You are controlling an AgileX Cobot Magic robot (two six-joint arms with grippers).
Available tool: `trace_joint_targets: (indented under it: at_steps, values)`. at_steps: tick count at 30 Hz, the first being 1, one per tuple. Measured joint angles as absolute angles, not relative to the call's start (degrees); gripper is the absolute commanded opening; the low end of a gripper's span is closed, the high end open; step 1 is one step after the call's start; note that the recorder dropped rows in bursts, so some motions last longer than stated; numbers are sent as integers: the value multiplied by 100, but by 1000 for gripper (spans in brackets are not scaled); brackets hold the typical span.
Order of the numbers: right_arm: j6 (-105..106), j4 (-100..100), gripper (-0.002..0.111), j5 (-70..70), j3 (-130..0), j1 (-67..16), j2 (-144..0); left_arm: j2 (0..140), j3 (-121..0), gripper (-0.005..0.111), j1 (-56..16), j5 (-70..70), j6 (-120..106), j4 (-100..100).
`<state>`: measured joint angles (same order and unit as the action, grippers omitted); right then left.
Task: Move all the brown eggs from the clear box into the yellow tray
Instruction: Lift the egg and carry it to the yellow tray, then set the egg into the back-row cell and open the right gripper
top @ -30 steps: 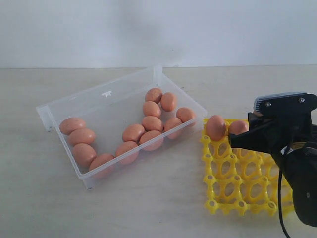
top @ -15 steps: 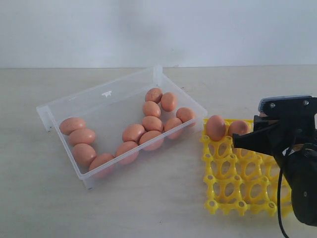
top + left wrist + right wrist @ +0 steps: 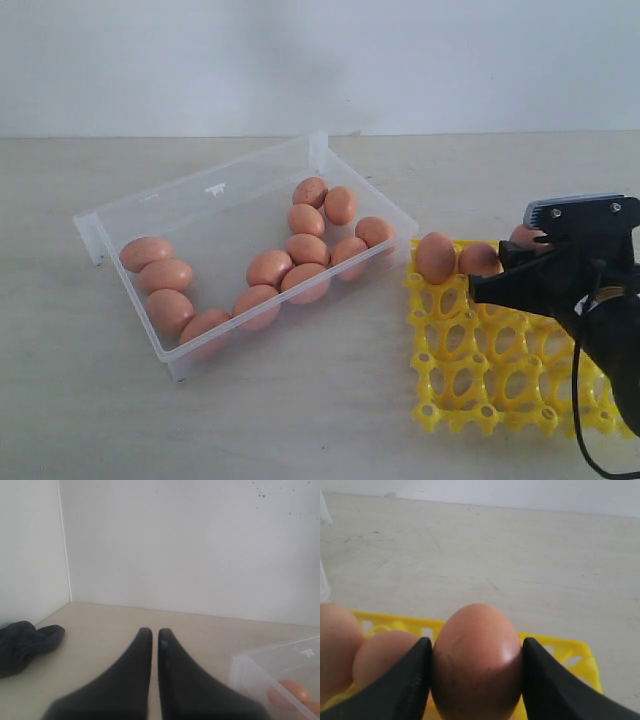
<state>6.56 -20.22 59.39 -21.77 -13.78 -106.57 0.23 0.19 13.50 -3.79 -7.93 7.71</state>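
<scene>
Over the far row of the yellow tray (image 3: 470, 372), the right hand (image 3: 476, 647) grasps one brown egg (image 3: 476, 680), beside two seated eggs (image 3: 435, 257). Other brown eggs (image 3: 305, 281) lie in the clear box (image 3: 215, 188) on the desk (image 3: 320, 400). The left hand (image 3: 151, 635) is clenched and empty.

right gripper (image 3: 500, 272) hides most of its brown egg (image 3: 525, 237) and the right of yellow tray (image 3: 447, 372); left wrist view crops clear box (image 3: 280, 662)
</scene>
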Motion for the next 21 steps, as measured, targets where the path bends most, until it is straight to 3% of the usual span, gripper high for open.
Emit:
trace_joint_targets:
  at_steps: [14,18,21]
  values:
    - [322,-1081,0,5780,-2177,-570,-9969,23,19,4,1350,-379,-793,771]
    - [-50,-400,0,5599,-2325,155,-9723,23,19,4,1350,-379,-793,771]
    - [-1346,1507,0,5003,-2780,999,-9714,23,19,4,1350,-379,-793,771]
